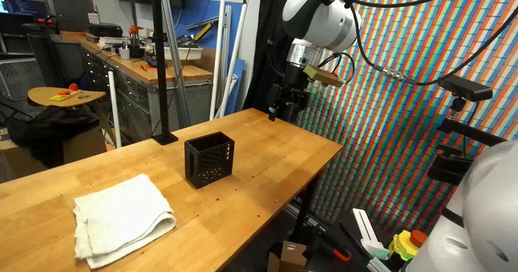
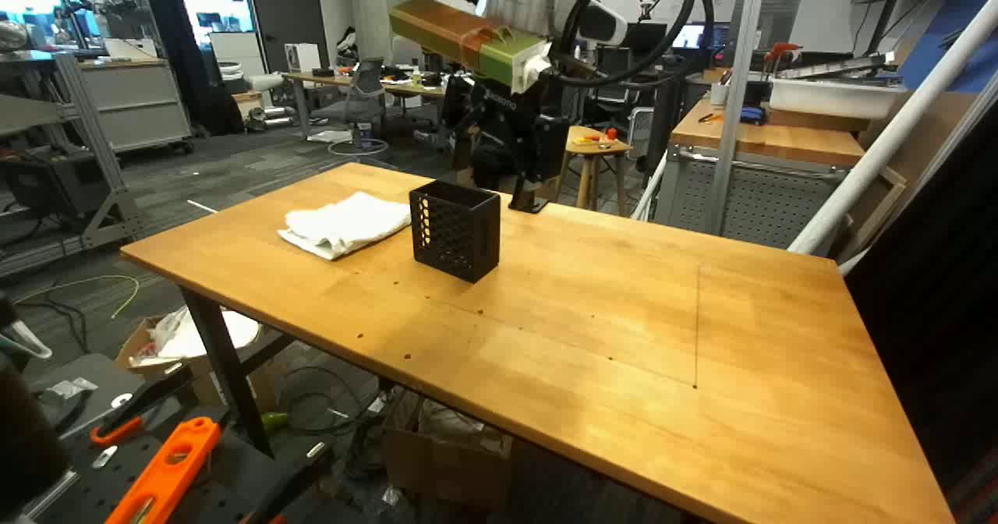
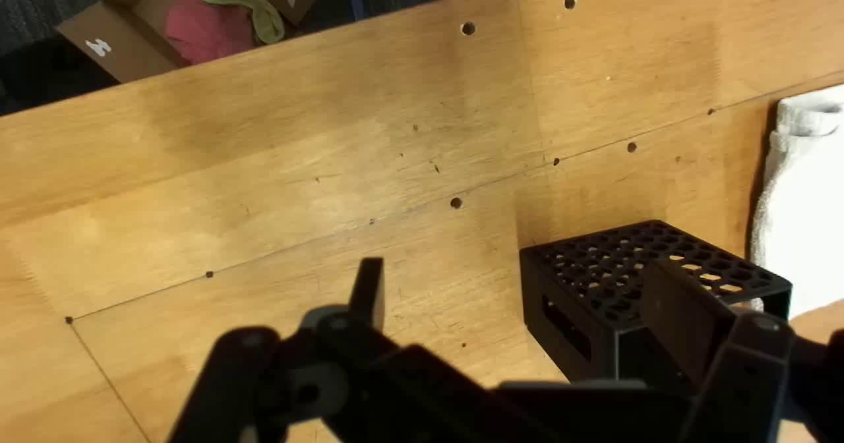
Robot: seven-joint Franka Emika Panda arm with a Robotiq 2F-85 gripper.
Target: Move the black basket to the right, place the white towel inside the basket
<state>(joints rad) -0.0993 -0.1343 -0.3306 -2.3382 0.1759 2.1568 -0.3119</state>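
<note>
The boxy black basket with perforated sides (image 1: pixel 209 162) stands upright on the brown wooden tabletop (image 1: pixel 277 152), near the folded off-white cloth towel (image 1: pixel 123 219). It looks light and stiff, best pinched at its rim; the towel seems soft, likely easiest by its folded edge. The black claw (image 3: pixel 524 301) hangs above, spread wide, empty. A slim black post (image 1: pixel 160 69) nearby could obstruct.
</note>
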